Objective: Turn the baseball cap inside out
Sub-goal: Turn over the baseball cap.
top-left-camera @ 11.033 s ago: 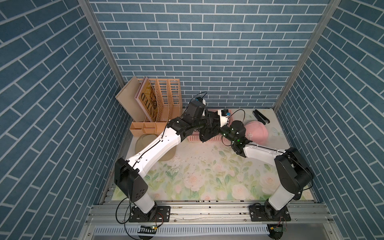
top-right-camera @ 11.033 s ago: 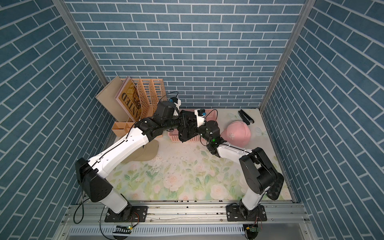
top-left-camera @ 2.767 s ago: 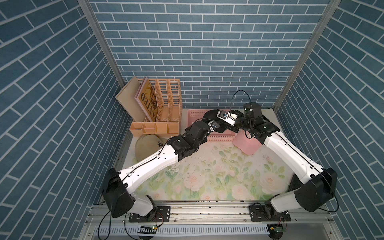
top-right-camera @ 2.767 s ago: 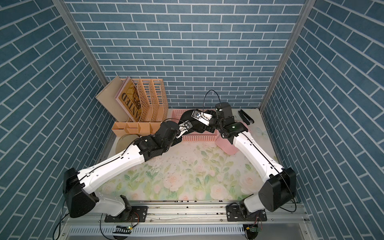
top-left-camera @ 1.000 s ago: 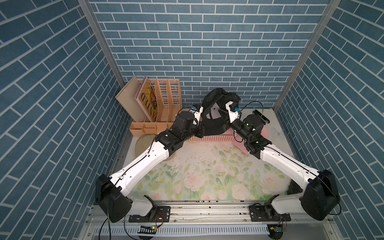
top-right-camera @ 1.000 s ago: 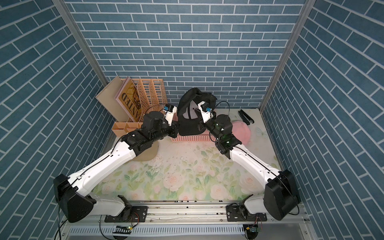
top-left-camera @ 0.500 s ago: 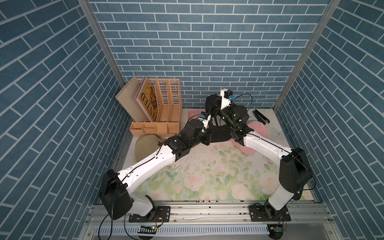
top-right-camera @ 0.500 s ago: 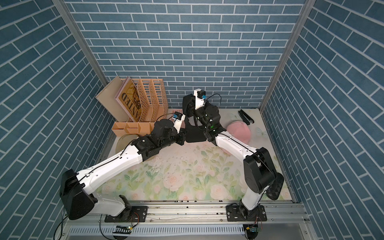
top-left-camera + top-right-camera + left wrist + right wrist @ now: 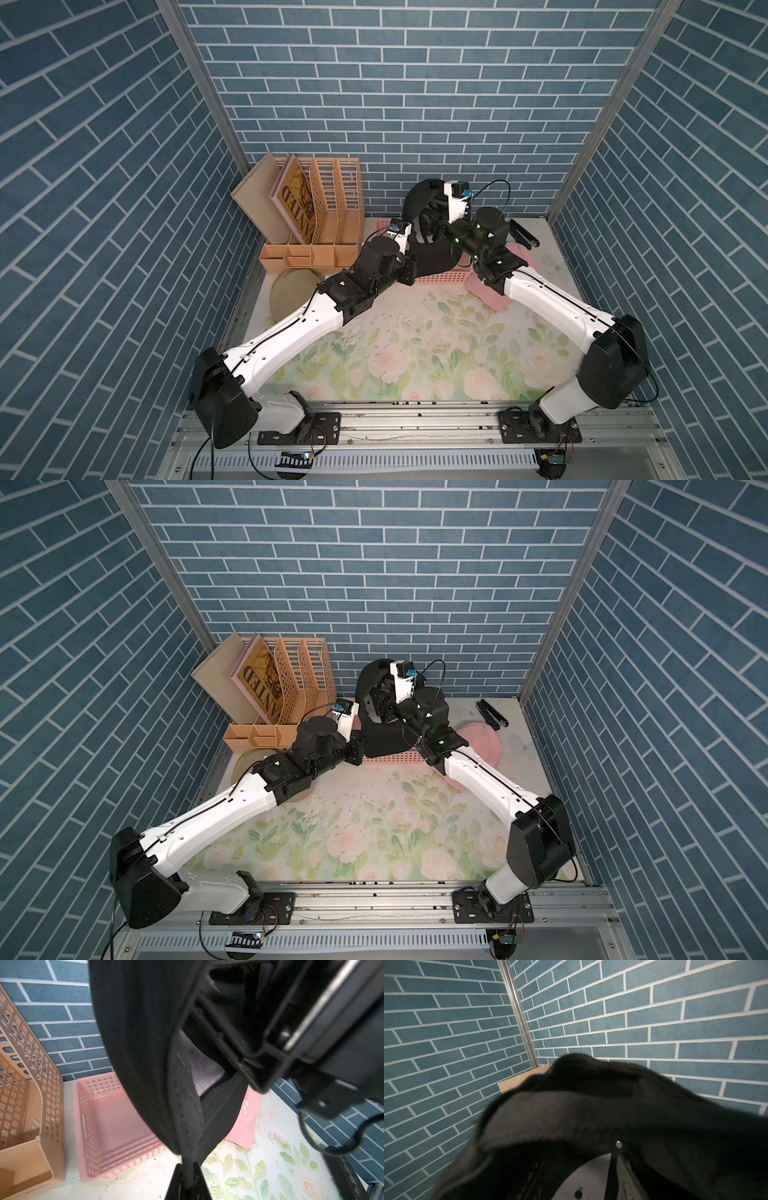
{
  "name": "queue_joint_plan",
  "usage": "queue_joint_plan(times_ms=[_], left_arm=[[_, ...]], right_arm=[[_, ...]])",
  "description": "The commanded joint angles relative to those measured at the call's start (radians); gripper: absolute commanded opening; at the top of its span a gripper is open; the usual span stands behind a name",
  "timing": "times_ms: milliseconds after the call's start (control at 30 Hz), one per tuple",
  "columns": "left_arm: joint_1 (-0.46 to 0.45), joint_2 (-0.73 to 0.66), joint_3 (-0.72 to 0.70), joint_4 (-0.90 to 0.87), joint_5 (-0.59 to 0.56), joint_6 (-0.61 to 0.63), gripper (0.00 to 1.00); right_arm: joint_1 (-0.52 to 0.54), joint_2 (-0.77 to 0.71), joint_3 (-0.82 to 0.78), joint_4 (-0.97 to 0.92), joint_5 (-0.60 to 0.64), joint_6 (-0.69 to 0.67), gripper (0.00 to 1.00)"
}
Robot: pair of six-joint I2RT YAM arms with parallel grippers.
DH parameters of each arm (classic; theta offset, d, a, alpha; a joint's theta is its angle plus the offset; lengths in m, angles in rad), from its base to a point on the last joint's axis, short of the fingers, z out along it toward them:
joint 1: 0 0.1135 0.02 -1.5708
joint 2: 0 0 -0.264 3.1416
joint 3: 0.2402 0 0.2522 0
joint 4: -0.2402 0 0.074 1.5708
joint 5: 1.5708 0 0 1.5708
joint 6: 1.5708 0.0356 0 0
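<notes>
Black cap (image 9: 432,259) was held above the basket (image 9: 93,1118). The left gripper (image 9: 188,1176) pinched its rim. The right gripper (image 9: 435,222) sat inside the crown, its opening indiscernible.

Letters "ANTED" on the book cover (image 9: 297,205); white "R" on the pink cap (image 9: 246,1126)

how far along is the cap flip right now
Done: the black cap is lifted and hangs above the pink basket. In hand: the left gripper pinches its rim, and the right gripper reaches inside the crown, where its jaws are hidden. Left: the grey lining faces inward, so the crown is not yet turned out.
</notes>
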Motion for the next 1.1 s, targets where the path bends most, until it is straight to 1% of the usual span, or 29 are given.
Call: queue_joint_plan(times_ms=[0,33,133,200,333,433,500,533,600,733,800,900,1000,1067], left_arm=[[0.005,-0.040,0.035,0.006,0.004,0.010,0.00],[0.005,-0.040,0.036,0.004,0.018,0.010,0.00],[0.001,-0.048,0.020,-0.002,0.035,-0.005,0.00],[-0.001,-0.058,0.001,0.002,0.039,-0.013,0.00],[-0.012,-0.059,-0.007,-0.002,0.050,-0.013,0.00],[-0.021,-0.048,-0.010,0.001,0.047,-0.020,0.00],[-0.023,-0.034,-0.010,0.009,0.047,-0.027,0.00],[-0.024,-0.021,-0.007,0.013,0.050,-0.028,0.00],[-0.026,0.015,0.014,0.002,0.068,-0.027,0.00],[-0.041,0.083,0.046,-0.020,0.067,-0.026,0.00],[-0.041,0.092,0.043,-0.015,0.066,-0.034,0.00],[-0.040,0.080,0.033,-0.002,0.051,-0.043,0.00],[-0.032,0.058,0.030,0.001,0.025,-0.050,0.00],[-0.012,0.048,0.032,-0.001,0.026,-0.056,0.00]], right_arm=[[-0.028,-0.056,-0.034,-0.087,0.059,-0.030,0.51],[-0.043,-0.059,-0.037,-0.082,0.066,-0.019,0.49],[-0.092,-0.059,-0.029,-0.056,0.112,0.003,0.46],[-0.114,-0.050,-0.010,-0.044,0.133,0.002,0.46],[-0.149,0.000,0.068,-0.047,0.145,0.003,0.50],[-0.150,0.022,0.090,-0.027,0.133,0.024,0.54],[-0.148,0.023,0.083,0.003,0.080,0.066,0.55],[-0.145,0.021,0.073,0.026,0.030,0.093,0.55],[-0.129,0.020,0.053,0.072,-0.012,0.119,0.56],[-0.099,0.009,0.027,0.149,-0.030,0.104,0.59],[-0.099,0.003,0.024,0.189,-0.051,0.108,0.60],[-0.097,-0.014,0.004,0.234,-0.035,0.094,0.60],[-0.098,-0.046,-0.005,0.174,-0.007,0.051,0.60],[-0.098,-0.079,-0.009,0.086,-0.010,0.027,0.62]])
